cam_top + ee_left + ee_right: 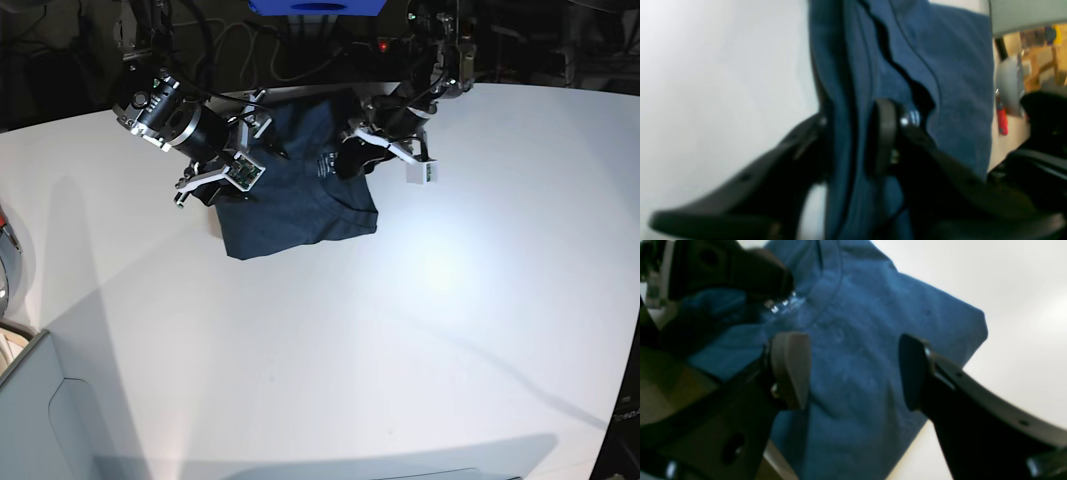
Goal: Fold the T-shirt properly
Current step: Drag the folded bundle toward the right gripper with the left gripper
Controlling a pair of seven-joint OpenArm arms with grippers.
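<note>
The dark navy T-shirt (pixel 290 205) lies partly folded at the back of the white table (pixel 450 300). My left gripper (pixel 348 160) is at its right edge near the neck. In the left wrist view a thick fold of the T-shirt (pixel 950 66) fills the gap of the left gripper (pixel 853 133), whose jaws are still closing on it. My right gripper (pixel 232 185) is over the shirt's left side. It stands open (pixel 851 371) above the T-shirt (pixel 857 323), with nothing between its fingers. The white neck label (pixel 783 305) shows beside the other arm's finger.
A blue box (pixel 315 5) and cables sit behind the table's far edge. A grey panel (pixel 40 420) stands at the near left corner. A red object (pixel 1002 120) lies off the table beyond the shirt.
</note>
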